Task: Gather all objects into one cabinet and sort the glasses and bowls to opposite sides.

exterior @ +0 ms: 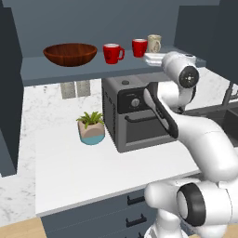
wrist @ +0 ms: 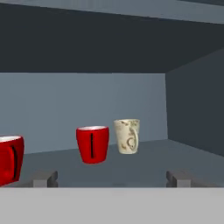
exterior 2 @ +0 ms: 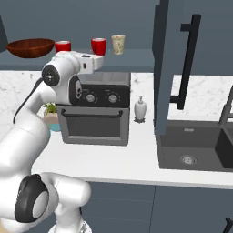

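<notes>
The pincer (wrist: 111,178) stands wide, its two tips far apart and nothing between them, level with the front edge of the cabinet (exterior: 28,65) shelf. In the left base view the hand (exterior: 155,58) sits at the shelf's right end, its tips hard to make out against the white wrist.

Straight ahead of the tips stands a red mug (wrist: 92,144), handle facing the camera, and just to its right, close but apart, the beige mug (wrist: 127,136). Bare shelf lies between the tips and these mugs, and more bare shelf runs on to the cabinet's right inner wall. The second red mug (wrist: 9,158) is cut off by the hand view's left edge.

From the left base view the wooden bowl (exterior: 70,54) sits at the shelf's left end, close beside the nearest red mug, with only a small gap between them.

The open cabinet door (exterior 2: 175,63) with its black bar handle (exterior 2: 187,61) stands right of the arm. Below the shelf, on the counter (exterior: 69,172), sit a toaster oven (exterior: 132,116) and a potted succulent (exterior: 91,126).
</notes>
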Motion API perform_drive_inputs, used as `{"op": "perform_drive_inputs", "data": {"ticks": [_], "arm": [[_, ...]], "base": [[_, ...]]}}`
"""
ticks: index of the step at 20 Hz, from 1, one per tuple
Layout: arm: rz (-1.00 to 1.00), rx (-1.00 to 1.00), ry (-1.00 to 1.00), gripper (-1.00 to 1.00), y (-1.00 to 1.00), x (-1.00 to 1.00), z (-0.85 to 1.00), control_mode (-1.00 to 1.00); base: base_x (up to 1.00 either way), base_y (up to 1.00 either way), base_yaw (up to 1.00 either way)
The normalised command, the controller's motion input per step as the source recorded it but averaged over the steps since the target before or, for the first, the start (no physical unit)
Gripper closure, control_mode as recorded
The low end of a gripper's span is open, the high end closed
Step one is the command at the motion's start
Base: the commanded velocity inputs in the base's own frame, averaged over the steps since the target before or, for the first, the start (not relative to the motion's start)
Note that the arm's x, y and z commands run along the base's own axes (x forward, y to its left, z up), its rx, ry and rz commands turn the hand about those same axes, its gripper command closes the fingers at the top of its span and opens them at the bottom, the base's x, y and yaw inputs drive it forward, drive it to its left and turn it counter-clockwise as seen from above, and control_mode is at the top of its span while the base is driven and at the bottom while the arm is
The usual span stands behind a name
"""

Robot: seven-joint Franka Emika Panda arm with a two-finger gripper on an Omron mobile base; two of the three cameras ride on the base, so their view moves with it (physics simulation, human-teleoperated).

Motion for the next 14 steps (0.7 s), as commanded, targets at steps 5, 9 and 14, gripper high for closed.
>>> {"op": "perform_drive_inputs", "data": {"ticks": [5, 9, 14], "arm": [[0.0, 0.0, -0.17, -1.0, -0.08, -1.0, 0.0, -1.0], [0.0, 0.0, -0.23, -1.0, -0.14, -1.0, 0.0, -1.0], [0.0, 0.0, -0.28, -1.0, -0.15, -1.0, 0.0, -1.0]], "base": [[0.0, 0.0, 0.0], [0.0, 0.0, 0.0], [0.0, 0.0, 0.0]]}}
